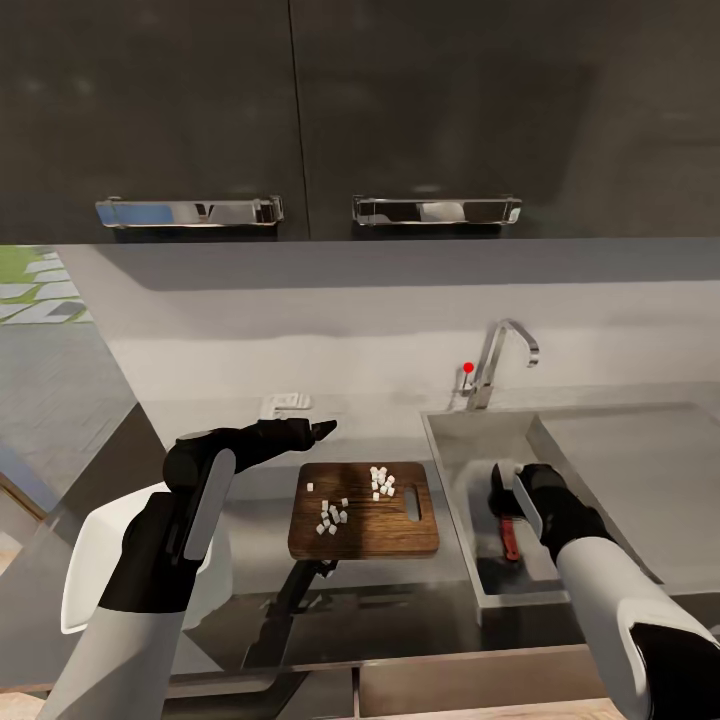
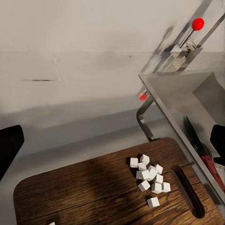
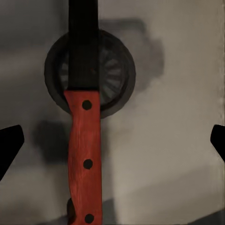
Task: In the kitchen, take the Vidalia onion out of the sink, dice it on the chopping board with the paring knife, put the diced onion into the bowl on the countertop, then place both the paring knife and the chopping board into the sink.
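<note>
Knife (image 3: 83,140) lies in sink (image 1: 600,440), both grippers' jaws open; next, scoop the onion dice (image 1: 335,515) gently, keeping board (image 1: 365,535) level.

grey countertop (image 1: 250,600) bears chopping board (image 1: 365,520), white bowl (image 1: 85,570), perhaps.

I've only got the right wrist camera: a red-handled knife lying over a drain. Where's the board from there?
Observer: The board lies on the counter right beside the sink, on the robot's left of it.
Operator: Anything on it?
Observer: Yes, small white onion cubes, in two loose clusters.
Operator: And the other arm?
Observer: The left gripper hovers over the counter behind the board, fingers apart and holding nothing.
</note>
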Motion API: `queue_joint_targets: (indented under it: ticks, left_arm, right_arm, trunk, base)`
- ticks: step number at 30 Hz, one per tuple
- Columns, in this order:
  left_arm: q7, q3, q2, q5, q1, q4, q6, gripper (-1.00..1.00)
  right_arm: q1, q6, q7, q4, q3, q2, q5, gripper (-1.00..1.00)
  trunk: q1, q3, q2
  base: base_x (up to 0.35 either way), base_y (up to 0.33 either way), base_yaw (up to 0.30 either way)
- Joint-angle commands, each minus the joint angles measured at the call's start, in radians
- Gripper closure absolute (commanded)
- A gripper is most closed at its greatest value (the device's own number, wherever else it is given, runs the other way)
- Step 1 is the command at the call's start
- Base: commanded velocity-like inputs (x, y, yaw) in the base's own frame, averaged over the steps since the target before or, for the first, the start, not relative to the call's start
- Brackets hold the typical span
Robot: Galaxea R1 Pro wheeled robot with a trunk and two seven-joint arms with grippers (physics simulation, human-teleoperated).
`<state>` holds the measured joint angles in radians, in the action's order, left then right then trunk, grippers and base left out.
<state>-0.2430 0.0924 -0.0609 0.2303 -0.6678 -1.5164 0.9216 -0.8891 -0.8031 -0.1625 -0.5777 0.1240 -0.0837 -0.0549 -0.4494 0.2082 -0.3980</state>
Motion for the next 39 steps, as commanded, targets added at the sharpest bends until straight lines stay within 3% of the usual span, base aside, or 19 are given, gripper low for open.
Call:
queue_joint_targets:
  ticks: [1,7,14,20,24,39]
  left_arm:
    - [-0.004,-0.001,0.0,-0.002,-0.001,0.0,0.005,-1.0]
    - [-0.004,-0.001,0.0,-0.002,-0.001,0.0,0.005,-1.0]
    - [-0.004,0.0,0.0,-0.002,-0.001,-0.001,0.005,-1.0]
    - [-0.004,0.0,0.0,-0.002,-0.001,0.0,0.005,-1.0]
    - [-0.004,0.0,0.0,-0.002,-0.001,0.0,0.005,-1.0]
    - [-0.004,-0.002,0.0,-0.002,-0.001,0.0,0.005,-1.0]
  right_arm:
    - [-0.001,-0.005,0.002,-0.012,0.0,0.001,-0.005,-1.0]
    - [-0.001,-0.007,0.002,-0.089,-0.013,0.001,-0.005,-1.0]
    - [-0.001,-0.031,0.003,-0.242,-0.016,0.001,-0.004,-1.0]
    - [-0.001,-0.174,0.004,-0.365,-0.016,0.001,-0.002,-1.0]
    - [-0.001,-0.243,0.003,-0.399,-0.015,0.001,-0.002,-1.0]
    - [-0.001,-0.244,0.003,-0.415,-0.016,0.014,0.0,-1.0]
  trunk:
    - [-0.001,0.002,-0.002]
    - [-0.001,0.002,-0.002]
    - [-0.001,0.002,-0.002]
    - [-0.001,0.002,-0.002]
    - [-0.001,0.002,-0.002]
    - [-0.001,0.002,-0.002]
  base:
    - [0.0,0.0,0.0]
    - [0.0,0.0,0.0]
    - [0.0,0.0,0.0]
    - [0.0,0.0,0.0]
    - [0.0,0.0,0.0]
    - [0.0,0.0,0.0]
